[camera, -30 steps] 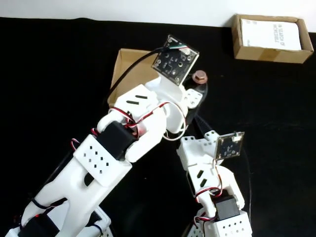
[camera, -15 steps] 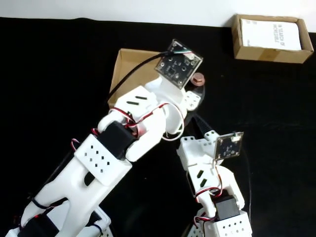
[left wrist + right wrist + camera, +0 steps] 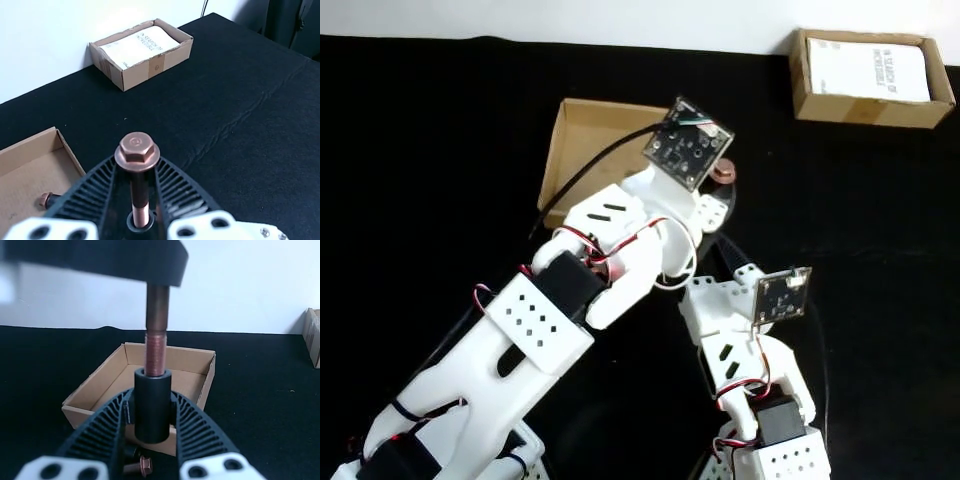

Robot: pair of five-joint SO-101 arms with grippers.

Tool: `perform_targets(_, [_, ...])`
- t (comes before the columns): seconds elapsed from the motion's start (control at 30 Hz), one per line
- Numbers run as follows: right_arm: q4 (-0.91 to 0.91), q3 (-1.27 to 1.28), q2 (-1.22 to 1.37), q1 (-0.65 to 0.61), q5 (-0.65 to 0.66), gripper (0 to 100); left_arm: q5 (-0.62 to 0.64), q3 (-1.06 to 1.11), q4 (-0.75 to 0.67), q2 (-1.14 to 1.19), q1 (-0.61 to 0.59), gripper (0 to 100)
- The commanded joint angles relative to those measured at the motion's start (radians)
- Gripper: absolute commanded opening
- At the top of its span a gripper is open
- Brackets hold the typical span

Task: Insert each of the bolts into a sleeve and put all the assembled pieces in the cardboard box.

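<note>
A copper bolt [image 3: 136,150] is entering the top of a black sleeve [image 3: 152,412] tip first. The left end effector [image 3: 136,172] is clenching the bolt while the right end effector [image 3: 151,402] is clamping the sleeve upright. Both pieces are being held just beside the open cardboard box [image 3: 172,360] on the black table [image 3: 440,150].
</note>
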Motion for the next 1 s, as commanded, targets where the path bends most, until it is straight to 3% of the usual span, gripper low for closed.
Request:
perform_targets(0.0, [-0.022, 0.056, -0.013, -0.002, 0.008, 0.6, -0.006, -0.005, -0.023, -0.035, -0.010, 1])
perform_targets(0.3, [-0.022, 0.053, -0.013, -0.001, 0.008, 0.6, -0.008, 0.071, -0.012, -0.042, -0.071, 1])
perform_targets(0.53, [-0.022, 0.053, -0.013, -0.001, 0.008, 0.6, -0.008, 0.076, 0.092, -0.042, -0.093, 1])
perform_targets(0.6, [-0.022, 0.053, -0.013, -0.001, 0.008, 0.6, -0.008, 0.067, 0.146, -0.044, -0.105, 5])
perform_targets(0.8, [-0.021, 0.024, -0.005, -0.001, 0.008, 0.6, -0.008, 0.067, 0.339, -0.096, -0.108, 30])
perform_targets(0.97, [-0.019, 0.008, -0.004, -0.001, 0.003, 0.6, -0.043, 0.076, 0.379, -0.197, -0.137, 27])
